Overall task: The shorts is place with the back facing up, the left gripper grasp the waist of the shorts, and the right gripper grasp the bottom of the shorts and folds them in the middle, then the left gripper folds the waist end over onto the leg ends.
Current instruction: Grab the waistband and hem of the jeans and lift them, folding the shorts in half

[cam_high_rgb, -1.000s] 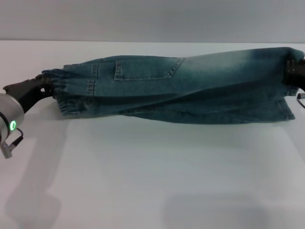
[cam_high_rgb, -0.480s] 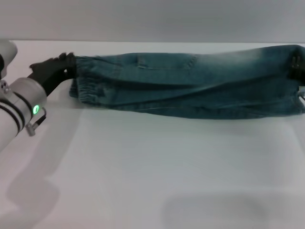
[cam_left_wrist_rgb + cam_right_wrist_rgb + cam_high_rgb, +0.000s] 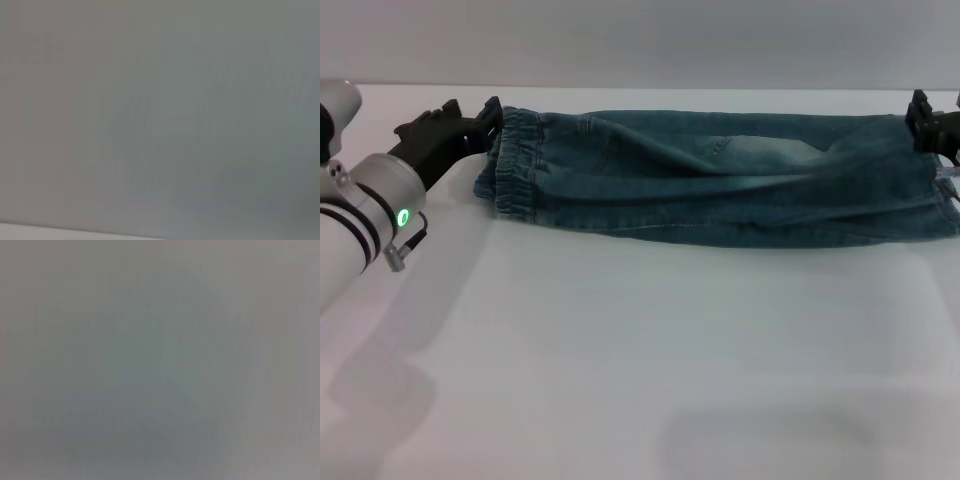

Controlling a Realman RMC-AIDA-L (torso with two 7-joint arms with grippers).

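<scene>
- Head view: the white table (image 3: 640, 380) carries the shorts (image 3: 720, 180), folded lengthwise into a long band stretched between the two grippers.
- The left gripper (image 3: 485, 125) sits at the far left, its black fingers spread apart beside the waist of the shorts (image 3: 515, 165), apparently just touching the ruffled band.
- The right gripper (image 3: 930, 120) is at the far right edge, by the bottom of the shorts (image 3: 935, 200); whether it grips the hem cannot be told.
- No readable writing or labels show.
- Both wrist views show only plain grey.
</scene>
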